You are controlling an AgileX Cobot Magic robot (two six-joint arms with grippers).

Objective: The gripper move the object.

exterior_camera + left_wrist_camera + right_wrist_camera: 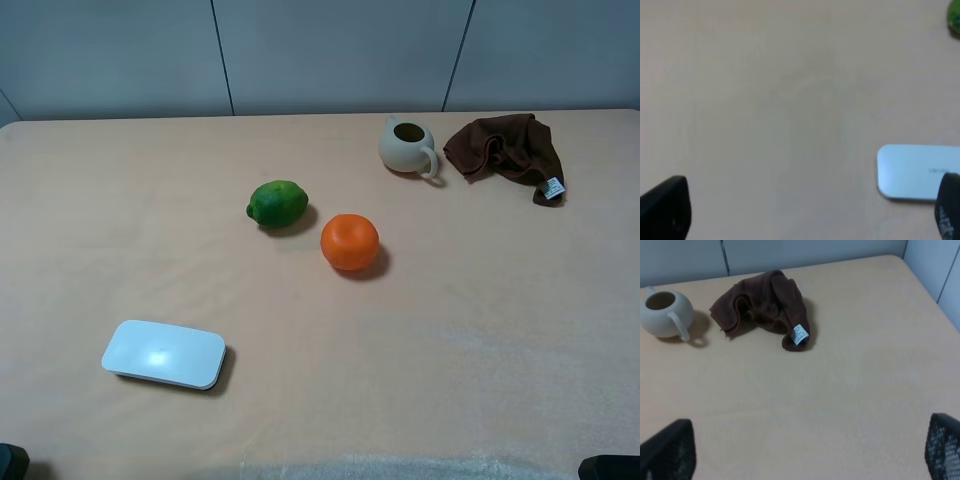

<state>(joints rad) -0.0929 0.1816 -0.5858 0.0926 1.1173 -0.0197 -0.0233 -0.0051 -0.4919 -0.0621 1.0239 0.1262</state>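
the table (470, 350) is the biggest thing here, a broad matte peach-beige surface with a faint felt-like grain, meeting pale grey wall panels at the back. next in size is the brown cloth (508, 148), soft and crumpled into folds near the far right corner, a small white tag at its edge. the white case (163, 354) is a flat, smooth, rounded rectangle with a slight gloss, lying near the front left. the cream teapot (406, 146) is squat and round with a loop handle and an open mouth, just beside the cloth. the orange fruit (350, 242), round and smooth-skinned, sits on the table near the middle, close beside the green lime (277, 203), which is smaller and slightly pebbled; the two do not touch.

the high view alone shows the orange. the left wrist view shows the white case up close and a green sliver of lime at its edge. the right wrist view shows the cloth's tag and the teapot's hollow inside.

the left gripper (800, 212) has its dark fingers spread wide, holding nothing; the right gripper (805, 450) is likewise spread and empty, its fingertips (944, 447) mesh-textured.
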